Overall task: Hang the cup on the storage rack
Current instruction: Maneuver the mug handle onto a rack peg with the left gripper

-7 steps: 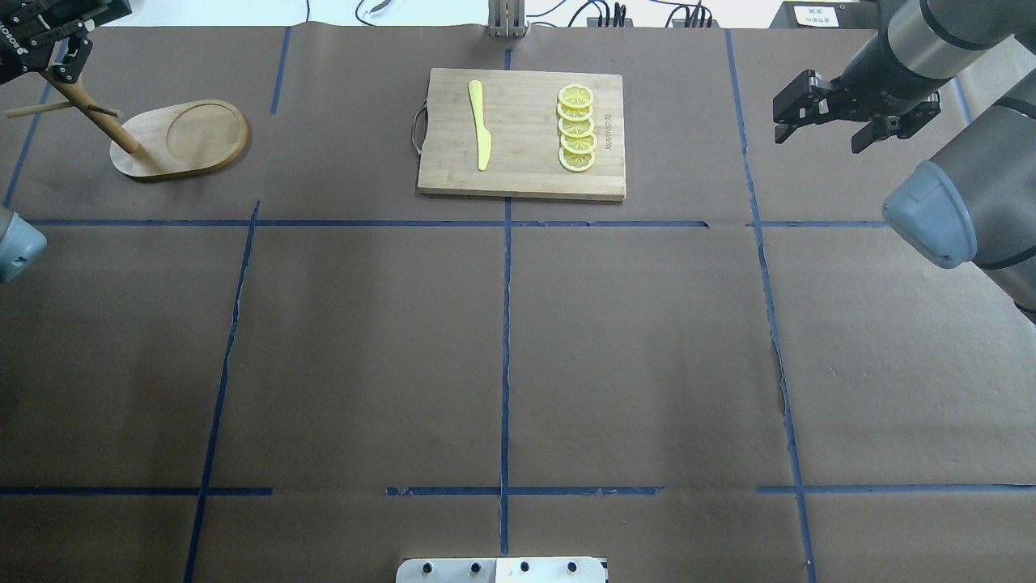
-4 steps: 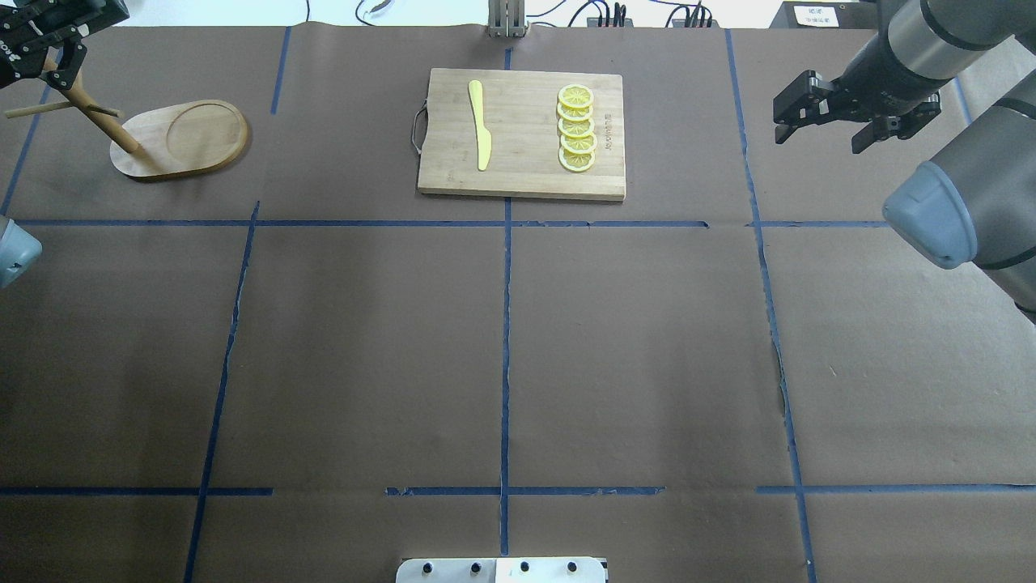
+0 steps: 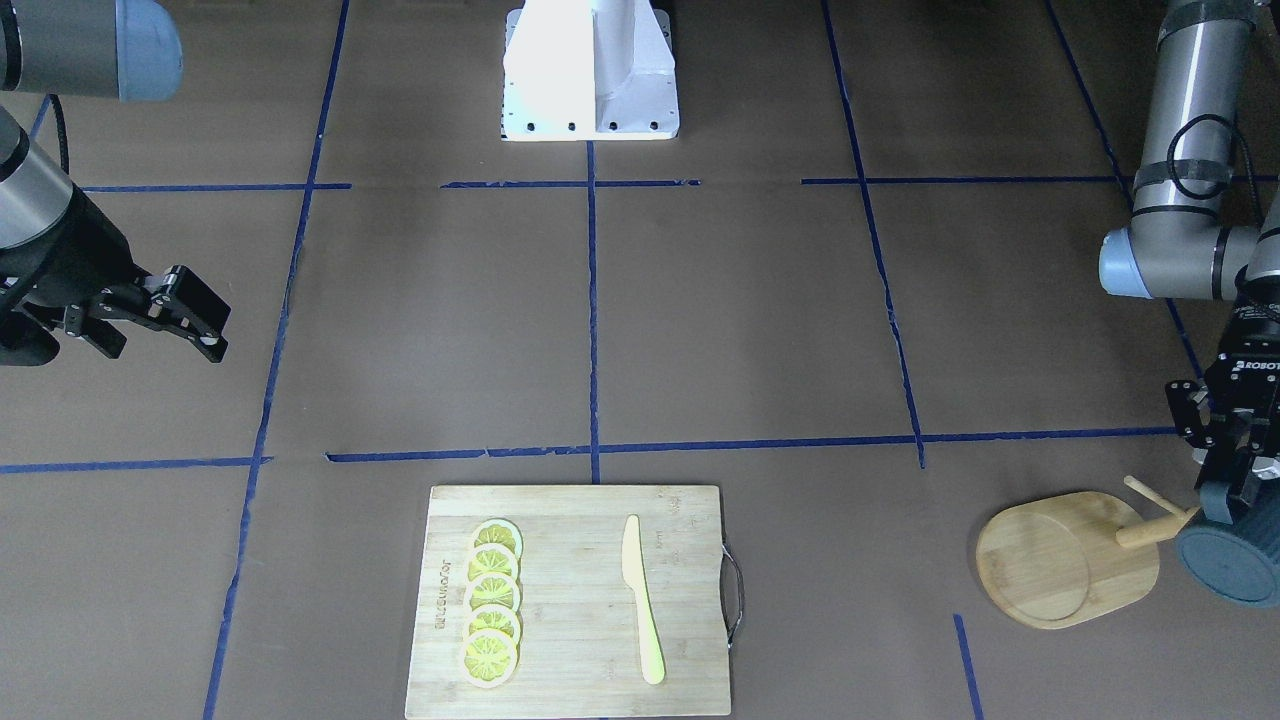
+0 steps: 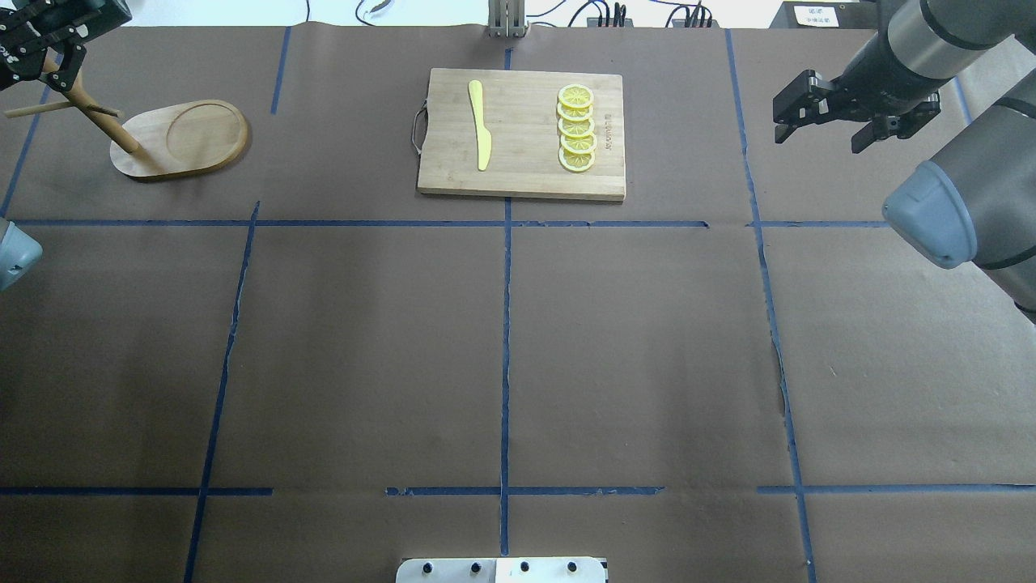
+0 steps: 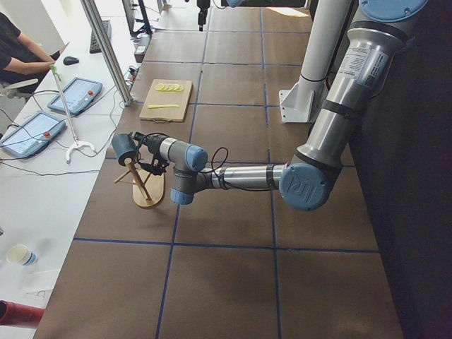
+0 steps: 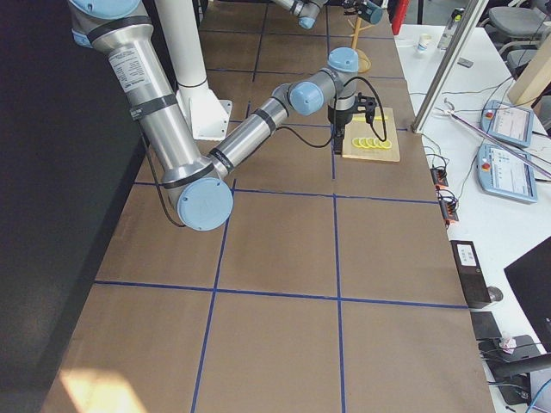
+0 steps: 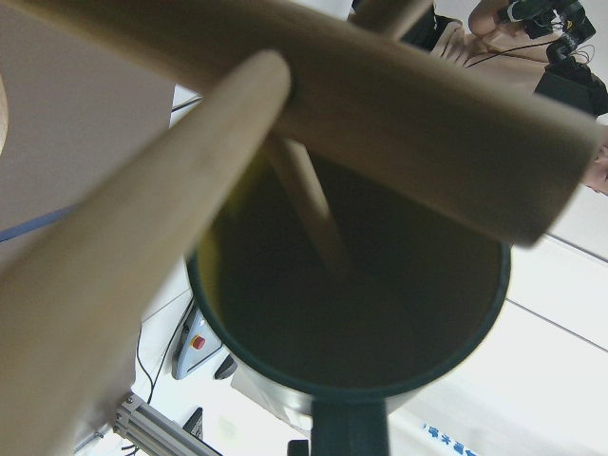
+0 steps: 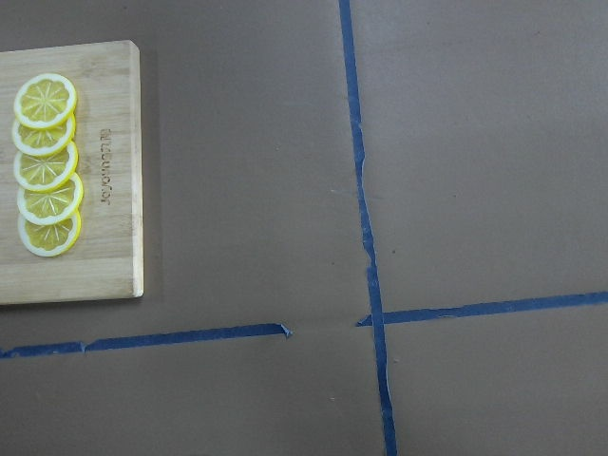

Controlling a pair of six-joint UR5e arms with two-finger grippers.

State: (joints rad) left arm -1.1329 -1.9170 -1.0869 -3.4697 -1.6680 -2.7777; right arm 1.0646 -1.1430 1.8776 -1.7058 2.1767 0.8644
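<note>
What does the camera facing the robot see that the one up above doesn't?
Only the front-facing view shows the cup clearly. It is blue-grey, sits at that view's right edge, and is held by the left gripper next to the rack's pegs. Only the overhead view shows the cables along the table's far edge. Both show the rack, the board with a knife and lemon slices on it, and the open right gripper.
</note>
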